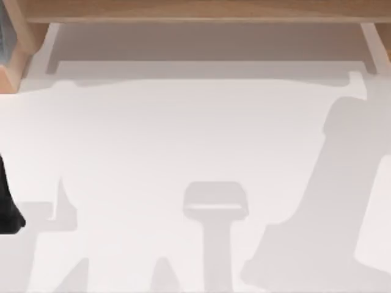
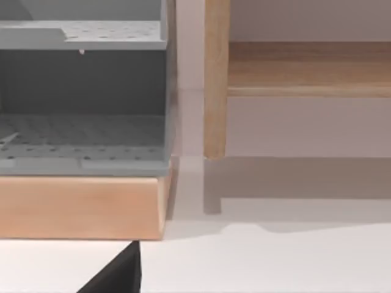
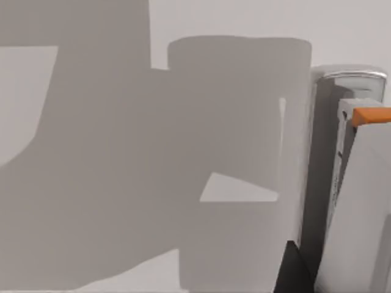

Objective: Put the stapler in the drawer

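- Pictured in the right wrist view: the stapler (image 3: 360,207), a slim white bar with a thin dark slit along its length, an orange tab (image 3: 370,115) at its far end and a silvery rounded part (image 3: 348,75) beyond that.
- Just beside the stapler's near end: one dark finger of the right gripper (image 3: 294,270). Cannot tell whether touching or apart, nor whether clenched, released or grasping.
- Beneath and beside the stapler: white table (image 3: 244,24) under broad grey shadows. Cannot tell whether the stapler is resting there or lifted.
- At the top view's left edge, on the near side: a dark part of the left arm (image 1: 7,207).
- Seen as a dark wedge in its own wrist view: the left gripper (image 2: 113,276), low over the table and near the drawer's wooden front. Cannot tell the state of its fingers.
- Ahead of the left gripper: the drawer (image 2: 85,131), grey inside with a perforated floor, and a pale wooden front panel (image 2: 79,207).
- Just right of the drawer: an upright wooden post (image 2: 215,79), then a wooden rail (image 2: 308,67) running off to the right.
- Across the table's far side in the top view: the same wooden frame (image 1: 201,9), with arm shadows over the white surface in front.
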`<act>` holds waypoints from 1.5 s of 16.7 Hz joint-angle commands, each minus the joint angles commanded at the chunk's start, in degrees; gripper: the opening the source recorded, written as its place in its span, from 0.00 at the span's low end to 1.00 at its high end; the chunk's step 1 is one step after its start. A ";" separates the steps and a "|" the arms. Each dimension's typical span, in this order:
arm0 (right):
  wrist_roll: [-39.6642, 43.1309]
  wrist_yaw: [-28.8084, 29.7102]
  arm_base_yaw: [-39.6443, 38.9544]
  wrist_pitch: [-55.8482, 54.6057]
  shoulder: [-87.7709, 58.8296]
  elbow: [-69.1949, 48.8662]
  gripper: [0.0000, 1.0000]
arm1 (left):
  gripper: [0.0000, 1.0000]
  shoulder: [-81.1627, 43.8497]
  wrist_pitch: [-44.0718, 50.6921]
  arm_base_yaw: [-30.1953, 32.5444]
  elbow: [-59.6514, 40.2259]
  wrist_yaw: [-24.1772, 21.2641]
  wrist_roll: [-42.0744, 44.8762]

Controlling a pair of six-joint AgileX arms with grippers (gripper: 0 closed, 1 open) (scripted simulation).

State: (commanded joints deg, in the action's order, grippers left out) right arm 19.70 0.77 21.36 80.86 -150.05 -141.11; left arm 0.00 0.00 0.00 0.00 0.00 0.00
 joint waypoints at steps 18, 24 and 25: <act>0.00 0.00 0.00 0.00 0.00 0.00 1.00 | 1.00 0.00 0.00 0.00 0.00 0.00 0.00; 0.01 0.00 0.10 0.00 0.01 -0.01 1.00 | 1.00 0.00 0.00 0.00 0.00 0.00 0.00; 0.11 -0.18 0.13 -0.18 0.51 0.31 1.00 | 1.00 0.00 0.00 0.00 0.00 0.00 0.00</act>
State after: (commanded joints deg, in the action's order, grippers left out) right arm 19.81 0.59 21.49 80.68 -149.54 -140.80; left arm 0.00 0.00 0.00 0.00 0.00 0.00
